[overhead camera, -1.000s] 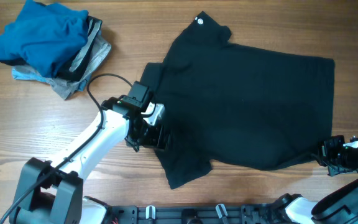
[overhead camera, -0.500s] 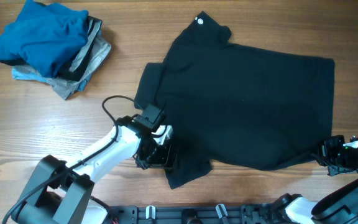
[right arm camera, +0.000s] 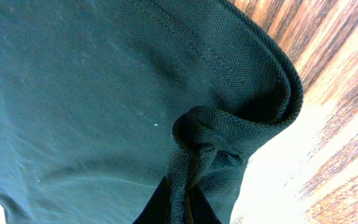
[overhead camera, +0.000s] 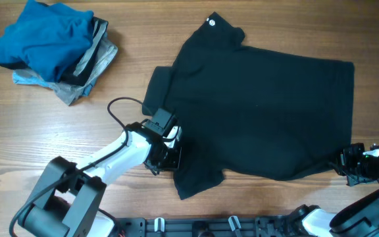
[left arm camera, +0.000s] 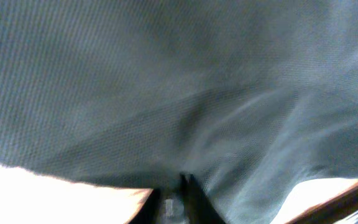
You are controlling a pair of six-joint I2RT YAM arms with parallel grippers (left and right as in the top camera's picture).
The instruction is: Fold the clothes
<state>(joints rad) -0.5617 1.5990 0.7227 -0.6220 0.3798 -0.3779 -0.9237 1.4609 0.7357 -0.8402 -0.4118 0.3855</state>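
Since a second ago the left gripper (overhead camera: 170,158) has slid along the shirt's edge toward the front of the table and pinched down: its jaws, wide apart before, are now closed on the fabric of the black T-shirt (overhead camera: 262,105) near the lower sleeve. The left wrist view is filled with blurred dark cloth (left arm camera: 179,93), gathered into the closed fingertips at the bottom of the picture.

The right gripper (overhead camera: 345,160) has not moved; it sits at the shirt's front right corner with its jaws closed tight on the hem. In the right wrist view a bunched fold of the hem (right arm camera: 197,149) is squeezed between the fingers, with wood grain showing beyond the cloth's edge.

The T-shirt lies spread flat across the middle and right of the wooden table (overhead camera: 45,131), one sleeve with a small white mark (overhead camera: 210,22) toward the far edge.

A pile of blue clothing (overhead camera: 41,39) on grey clothing (overhead camera: 84,76) rests at the far left corner, well apart from the shirt.
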